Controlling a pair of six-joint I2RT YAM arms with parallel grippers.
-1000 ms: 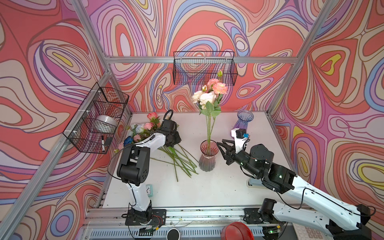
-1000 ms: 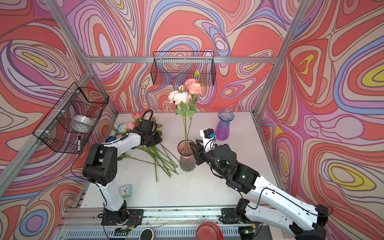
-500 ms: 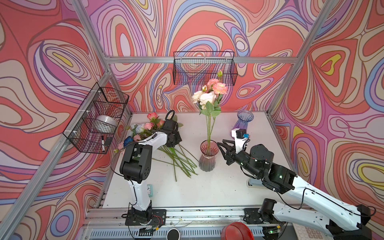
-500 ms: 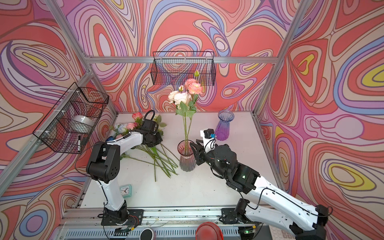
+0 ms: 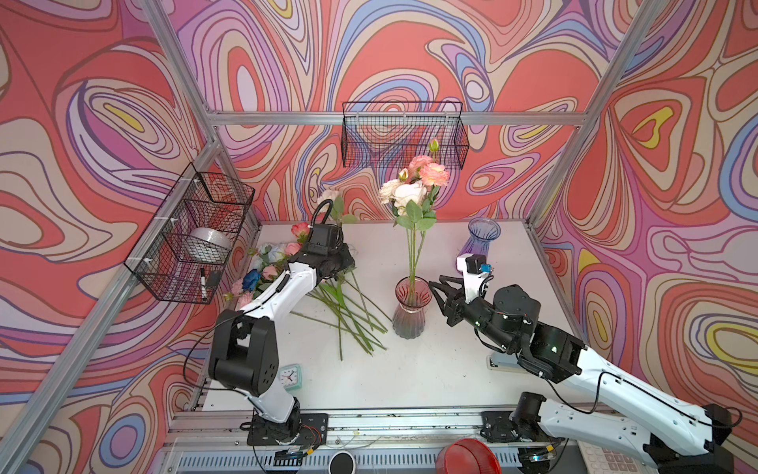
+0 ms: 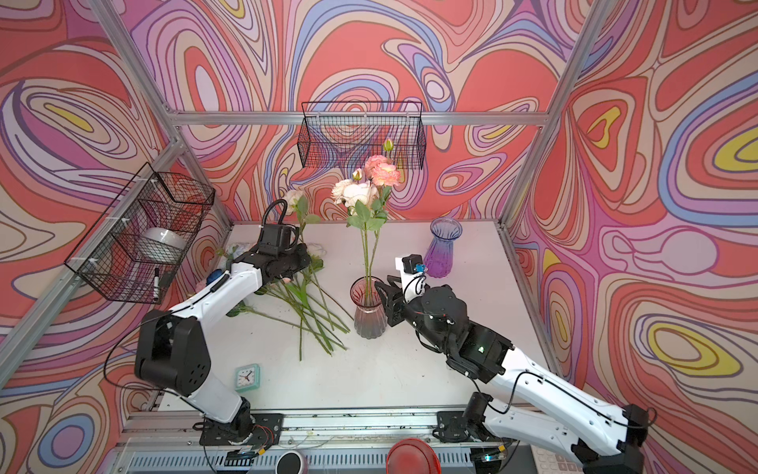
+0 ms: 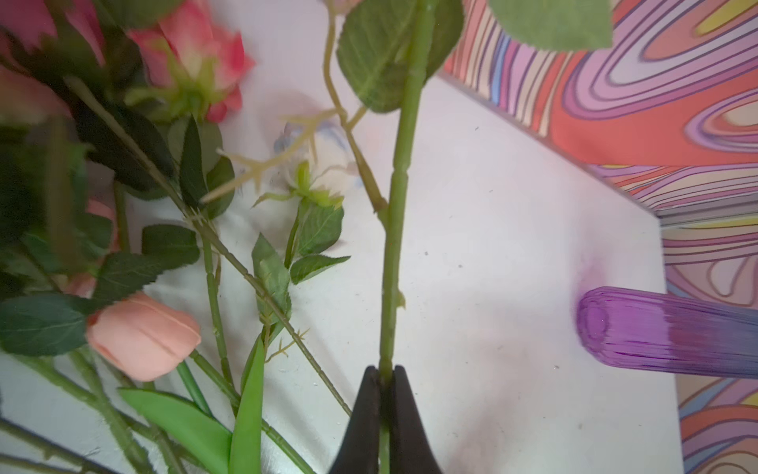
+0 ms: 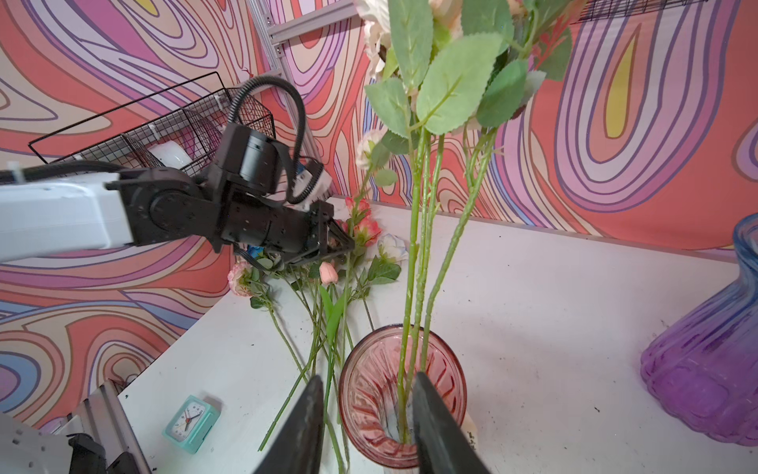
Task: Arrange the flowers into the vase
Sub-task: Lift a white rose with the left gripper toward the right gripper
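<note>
Left gripper (image 7: 385, 374) jaws clamped shut on a rose stem (image 7: 400, 184) at the flowers (image 5: 342, 305) piled on the desk (image 5: 451, 369), right gripper (image 8: 367, 377) jaws part open, empty, just beside the pink vase (image 5: 410, 316): lift clear of tangled leaves, then feed the cut end into the vase.

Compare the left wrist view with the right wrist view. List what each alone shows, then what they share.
Left wrist only: the pinch itself, left gripper shut on a green stem. Right wrist only: the pink vase holding upright stems, the open right gripper at its rim, the teal clock, a wire basket. Both: the purple vase, loose flowers on the white table.
</note>
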